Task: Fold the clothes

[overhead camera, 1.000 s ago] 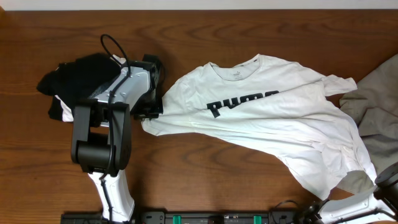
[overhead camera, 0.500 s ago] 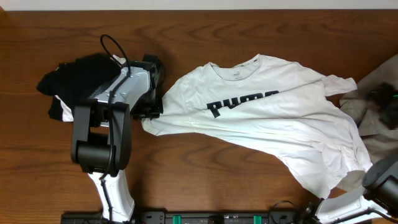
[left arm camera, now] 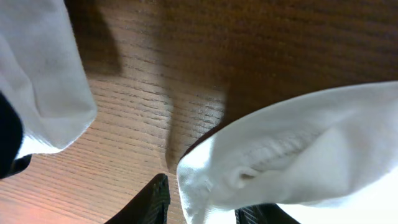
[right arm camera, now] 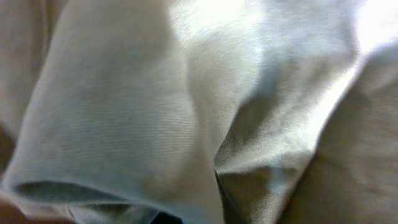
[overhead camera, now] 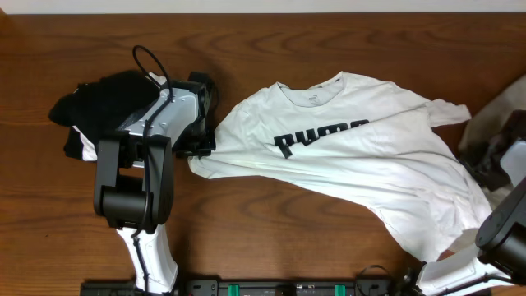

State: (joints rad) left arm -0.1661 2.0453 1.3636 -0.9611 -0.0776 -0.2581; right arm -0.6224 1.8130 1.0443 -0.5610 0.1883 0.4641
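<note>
The white T-shirt [overhead camera: 353, 164] with black lettering [overhead camera: 320, 136] lies spread and wrinkled across the wooden table [overhead camera: 271, 222]. My left gripper [overhead camera: 204, 150] is at its left sleeve; in the left wrist view the sleeve hem [left arm camera: 298, 155] sits between the dark fingers of the left gripper [left arm camera: 208, 208], which are part open. My right gripper [overhead camera: 497, 156] is low at the right edge, where the shirt meets the grey-beige piece [overhead camera: 503, 99]. The right wrist view is filled with white cloth [right arm camera: 124, 112] and beige cloth [right arm camera: 348, 155]; its jaws are hidden.
A heap of black garments [overhead camera: 103, 103] with a white bit lies at the left, behind the left arm. White cloth [left arm camera: 43, 81] hangs at the left of the left wrist view. The left arm's base [overhead camera: 194, 289] stands at the front left.
The right arm has come down and inward from beyond the right edge, onto the cloth there. The shirt's right lower part shifted a little. The left arm has not moved.
</note>
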